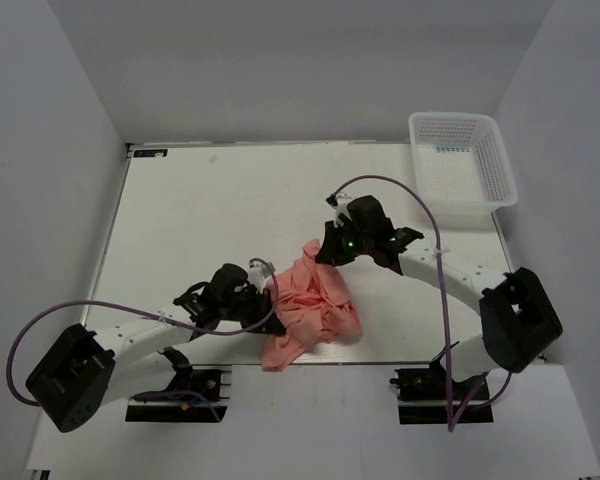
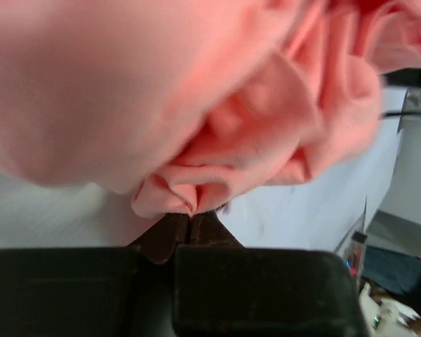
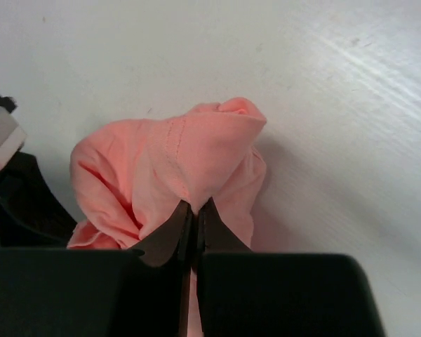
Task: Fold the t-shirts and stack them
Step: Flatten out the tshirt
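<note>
Near the front middle of the white table (image 1: pixel 200 210), a salmon-pink t-shirt (image 1: pixel 312 300), crumpled into a loose heap, unfolded, one end trailing toward the near edge. At the heap's left side, the left gripper (image 1: pixel 268 296), closed tight on the cloth. From the left wrist camera, both dark fingers (image 2: pixel 172 235) pressed together, a small puckered fold of the pink fabric pinched at their tips, the rest of the shirt billowing above and filling most of that view, partly blurred, bare tabletop below and to the right. At the heap's far upper edge, the right gripper (image 1: pixel 325 250), likewise clamped on the shirt. From the right wrist camera, fingers shut with no gap, a seamed edge of the fabric caught between them and rising in a rounded hump just beyond the tips, white tabletop behind it. Both arms reaching in from opposite sides, the garment bunched between the two grips. At the far right corner of the table, a white mesh basket (image 1: pixel 500 175), well apart from the shirt and from both grippers
</note>
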Tool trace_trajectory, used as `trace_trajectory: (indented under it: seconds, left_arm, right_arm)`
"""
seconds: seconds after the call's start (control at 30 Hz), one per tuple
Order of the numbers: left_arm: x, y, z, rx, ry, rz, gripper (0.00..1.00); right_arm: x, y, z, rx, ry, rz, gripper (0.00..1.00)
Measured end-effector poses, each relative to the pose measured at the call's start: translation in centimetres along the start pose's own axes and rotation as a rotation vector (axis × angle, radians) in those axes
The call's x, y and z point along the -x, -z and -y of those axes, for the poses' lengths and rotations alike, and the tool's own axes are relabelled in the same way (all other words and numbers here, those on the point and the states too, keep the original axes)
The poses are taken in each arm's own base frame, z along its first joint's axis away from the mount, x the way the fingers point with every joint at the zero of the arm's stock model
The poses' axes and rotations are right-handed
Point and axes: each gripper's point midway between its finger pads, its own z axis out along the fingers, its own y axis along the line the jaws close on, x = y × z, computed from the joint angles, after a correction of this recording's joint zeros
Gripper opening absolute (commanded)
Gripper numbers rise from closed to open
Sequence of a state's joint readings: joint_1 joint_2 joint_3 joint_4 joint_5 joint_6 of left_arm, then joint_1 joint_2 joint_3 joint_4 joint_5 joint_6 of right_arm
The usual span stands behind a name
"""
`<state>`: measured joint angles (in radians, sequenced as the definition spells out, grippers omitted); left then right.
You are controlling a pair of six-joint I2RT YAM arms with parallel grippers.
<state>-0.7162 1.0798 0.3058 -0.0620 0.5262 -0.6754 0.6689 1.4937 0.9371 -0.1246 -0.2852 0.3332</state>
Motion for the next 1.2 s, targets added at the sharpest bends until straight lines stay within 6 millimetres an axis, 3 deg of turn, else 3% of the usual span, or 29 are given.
trace_trajectory:
  seconds: [0.1, 0.23, 0.4, 0.5, 0.6, 0.7, 0.87, 1.03, 1.2]
  left_arm:
    - [3.2, 0.4, 1.7, 0.013, -0.041, 0.070, 0.00]
    - [9.8, 2.7, 4.9, 0.084, -0.107, 0.253, 0.00]
    - [18.0, 8.6, 6.8, 0.315, -0.080, 0.527, 0.00]
    - [21.5, 12.9, 6.9, 0.486, -0.021, 0.671, 0.00]
    - [23.1, 16.5, 6.3, 0.641, 0.040, 0.772, 0.00]
    - [23.3, 19.5, 5.4, 0.763, 0.077, 0.842, 0.00]
    - [22.6, 22.3, 4.8, 0.840, 0.092, 0.899, 0.00]
    - [23.8, 26.1, 8.2, 0.770, 0.094, 1.009, 0.00]
    - [24.8, 31.1, 13.4, 0.614, 0.024, 1.128, 0.00]
  right_arm:
    - [2.4, 2.1, 0.6, -0.092, 0.011, 0.112, 0.00]
    - [5.7, 6.0, 2.6, -0.283, -0.005, 0.287, 0.00]
    - [8.5, 11.9, 6.5, -0.594, -0.069, 0.475, 0.00]
    - [10.2, 16.3, 8.0, -0.757, -0.110, 0.583, 0.00]
    - [11.5, 21.0, 8.8, -0.896, -0.149, 0.690, 0.00]
    - [11.9, 25.8, 9.2, -1.008, -0.194, 0.799, 0.00]
    - [11.6, 31.2, 8.7, -1.070, -0.231, 0.929, 0.00]
    - [12.3, 35.1, 6.7, -1.000, -0.215, 1.046, 0.00]
    - [14.5, 40.7, 1.8, -0.802, -0.140, 1.198, 0.00]
